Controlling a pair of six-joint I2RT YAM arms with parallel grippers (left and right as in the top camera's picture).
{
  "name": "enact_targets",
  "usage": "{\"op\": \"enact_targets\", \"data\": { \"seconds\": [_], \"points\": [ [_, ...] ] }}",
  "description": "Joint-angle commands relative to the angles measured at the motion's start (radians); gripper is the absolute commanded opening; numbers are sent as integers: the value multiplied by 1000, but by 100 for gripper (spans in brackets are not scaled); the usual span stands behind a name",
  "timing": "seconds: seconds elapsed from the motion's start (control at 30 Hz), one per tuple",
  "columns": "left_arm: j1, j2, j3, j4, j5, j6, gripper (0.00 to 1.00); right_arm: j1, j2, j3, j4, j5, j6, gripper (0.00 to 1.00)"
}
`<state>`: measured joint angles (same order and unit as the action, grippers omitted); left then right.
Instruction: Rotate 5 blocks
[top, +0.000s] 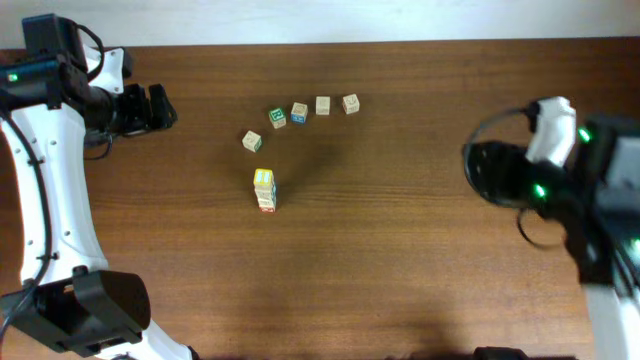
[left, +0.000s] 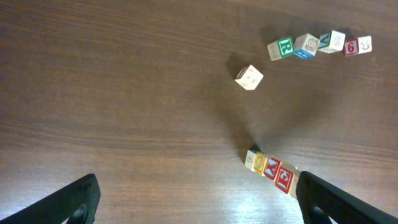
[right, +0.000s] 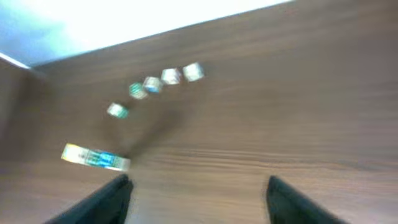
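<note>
**Overhead.** Wooden tabletop (top: 420, 280). The block line (top: 265, 190) sits slightly left of frame centre. Its cubes are joined end to end and run top to bottom in the frame, with a yellow face at the upper end. Above it the loose cubes (top: 299, 112) form a spaced arc, none touching the line. The left claw (top: 160, 107) is at upper left, well apart from the line. The right claw (top: 485, 170) is at the right side, also well apart. Finger spread is not readable from this angle.

**Left wrist.** The left claw's fingers (left: 78, 200) sit at the two bottom corners, spread wide with bare wood and part of the block line showing between them: open, holding nothing. The block line (left: 270, 169) lies diagonally at lower right, showing red and yellow faces. Its lower end passes behind the right-hand finger, so contact cannot be told. The loose cubes sit at upper right, one of them set apart lower left of the row.

**Right wrist.** The picture is blurred. The right claw's fingers (right: 106, 199) are parted along the bottom edge with nothing between them: open. The block line (right: 94, 157) is at left, just above the left-hand finger. The loose cubes arc at upper left of centre.
</note>
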<state>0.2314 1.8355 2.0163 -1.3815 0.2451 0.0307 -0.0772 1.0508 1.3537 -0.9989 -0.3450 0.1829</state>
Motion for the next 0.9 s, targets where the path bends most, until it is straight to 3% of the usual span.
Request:
{"op": "enact_targets", "data": {
  "seconds": [0.0,0.2,0.5,0.63,0.87],
  "points": [
    [3,-5,11,0,-7,9,99,-2,-101,10,-71,185,-79,99],
    [3,-5,11,0,-7,8,99,-2,-200,10,-176,200,-79,98],
    [3,-5,11,0,-7,9,99,5,-186,-10,-133,256,-91,98],
    [3,-5,11,0,-7,9,99,31,-275,-192,113,253,-150,98],
    [3,-5,11,0,-7,8,99,51,-713,-834,628,269,-150,98]
  ]
}}
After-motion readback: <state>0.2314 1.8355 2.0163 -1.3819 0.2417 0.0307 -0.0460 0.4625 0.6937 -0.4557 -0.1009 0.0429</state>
